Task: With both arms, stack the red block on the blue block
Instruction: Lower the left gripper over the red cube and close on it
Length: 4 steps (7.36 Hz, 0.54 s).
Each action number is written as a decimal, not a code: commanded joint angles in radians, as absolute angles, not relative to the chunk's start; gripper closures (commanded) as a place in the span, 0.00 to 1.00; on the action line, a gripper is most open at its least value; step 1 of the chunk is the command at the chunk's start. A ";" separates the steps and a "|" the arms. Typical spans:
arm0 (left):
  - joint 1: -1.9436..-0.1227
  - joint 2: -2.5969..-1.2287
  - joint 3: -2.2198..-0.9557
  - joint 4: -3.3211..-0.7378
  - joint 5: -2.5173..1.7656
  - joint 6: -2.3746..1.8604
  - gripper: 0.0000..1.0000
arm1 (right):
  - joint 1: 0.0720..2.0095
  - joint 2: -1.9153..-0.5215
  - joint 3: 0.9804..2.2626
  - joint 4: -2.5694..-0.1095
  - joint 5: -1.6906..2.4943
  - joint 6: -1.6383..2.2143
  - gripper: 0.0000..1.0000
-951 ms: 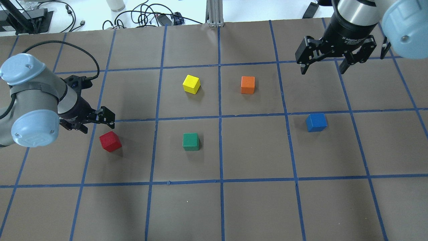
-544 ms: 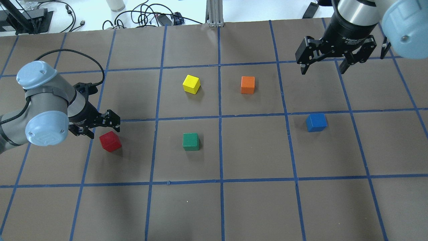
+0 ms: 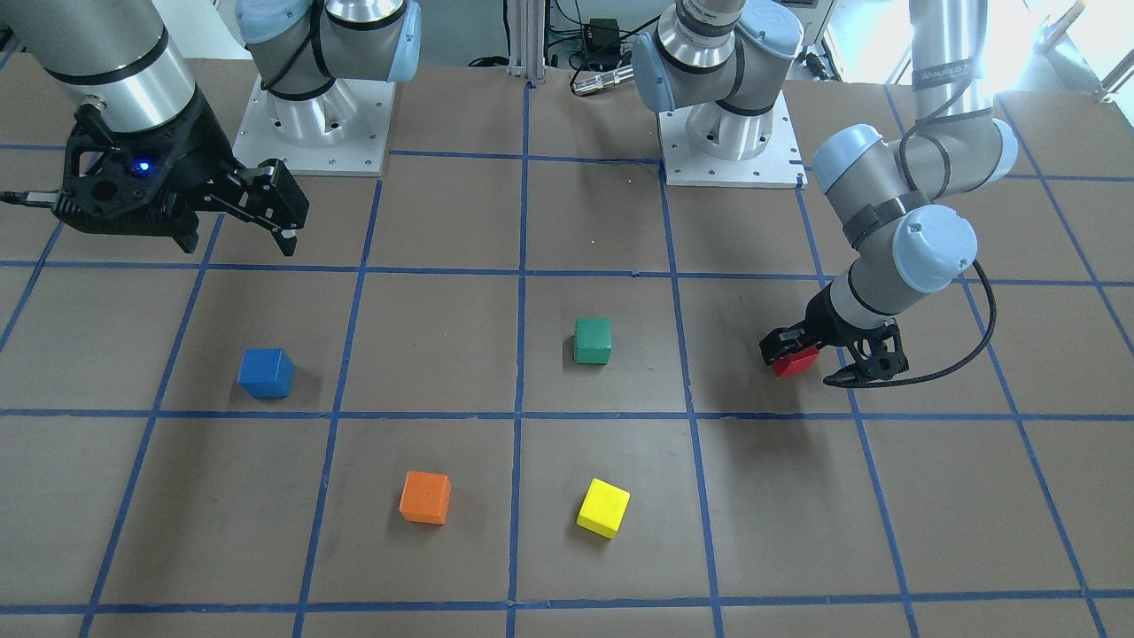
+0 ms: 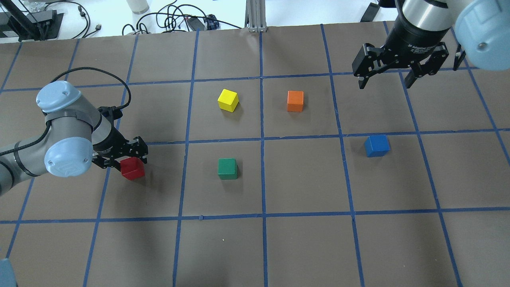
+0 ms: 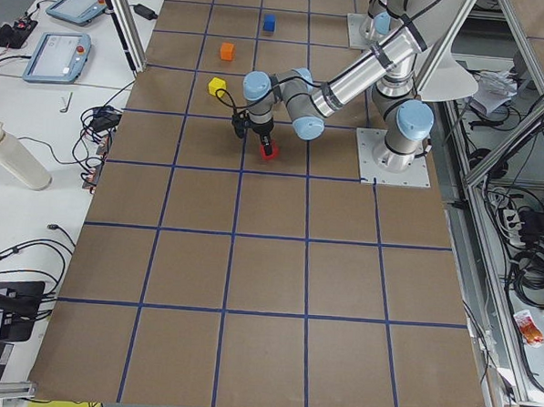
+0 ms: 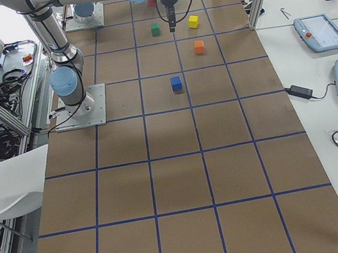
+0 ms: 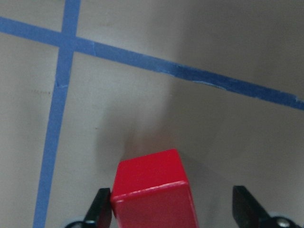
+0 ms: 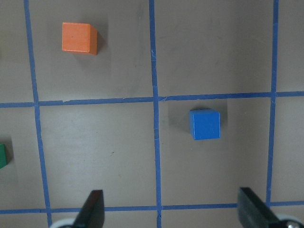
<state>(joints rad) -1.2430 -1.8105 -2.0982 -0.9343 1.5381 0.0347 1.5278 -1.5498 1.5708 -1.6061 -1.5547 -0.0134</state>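
Matte red block (image 7: 153,192) between open fingers (image 7: 100,211)

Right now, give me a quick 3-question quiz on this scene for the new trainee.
1. True or false: the red block sits on the blue block.
2. Which cube lies between the fingers of the left end effector? A green, B red, C orange.
3. Fill in: the right end effector hangs above the table, ___ and holding nothing.

Key: 1 false, both lie on the table, far apart. 2 B. 3 open.
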 commanded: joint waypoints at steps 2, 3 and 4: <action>-1.261 -1.793 -2.082 -0.899 1.615 0.028 0.90 | 1.528 -1.549 1.571 -1.606 -1.555 -0.014 0.00; -1.310 -1.778 -2.009 -0.919 1.630 0.029 0.96 | 1.528 -1.549 1.571 -1.606 -1.555 -0.014 0.00; -1.397 -1.772 -1.883 -1.016 1.632 0.029 0.96 | 1.528 -1.551 1.571 -1.606 -1.562 -0.014 0.00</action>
<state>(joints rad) -1.3117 -1.7841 -2.0060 -0.9369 1.6170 0.0281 1.5279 -1.5496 1.5708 -1.6061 -1.5570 -0.0138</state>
